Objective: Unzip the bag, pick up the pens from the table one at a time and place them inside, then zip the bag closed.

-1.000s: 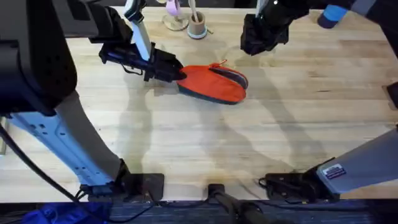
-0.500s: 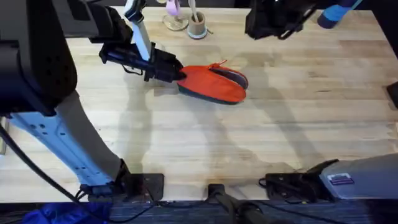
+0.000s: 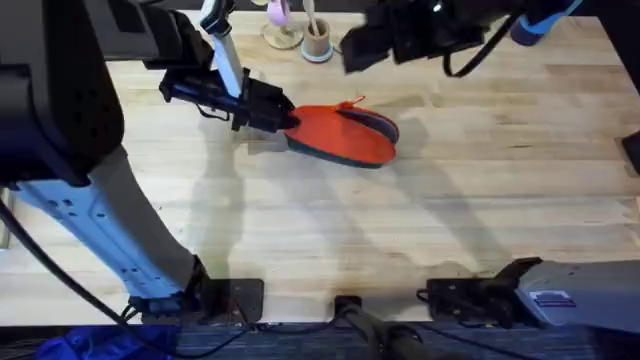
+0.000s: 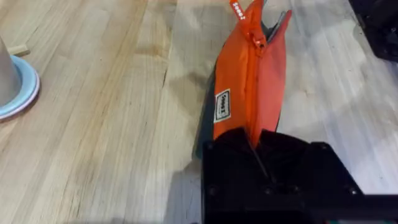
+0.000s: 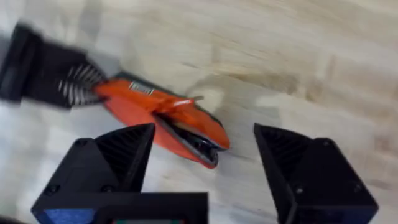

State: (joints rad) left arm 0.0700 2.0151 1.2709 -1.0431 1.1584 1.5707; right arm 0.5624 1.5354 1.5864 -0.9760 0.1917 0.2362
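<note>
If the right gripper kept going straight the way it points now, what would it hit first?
Probably the bag: the open right gripper looks down at its gaping end, with the table around it. Depth is unclear, so it might meet bare wood just beside it.

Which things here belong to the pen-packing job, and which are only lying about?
Belong to the job:
- orange pencil pouch, partly unzipped
- left pincer, clamped on the pouch's end
- right pincer, open, above the pouch
- wooden table

Lying about:
- small round cup of sticks
- blue object at the far edge

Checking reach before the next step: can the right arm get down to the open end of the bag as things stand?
Probably yes. The right gripper hangs open above the bag, nothing between; the left gripper clamps the opposite end.
</note>
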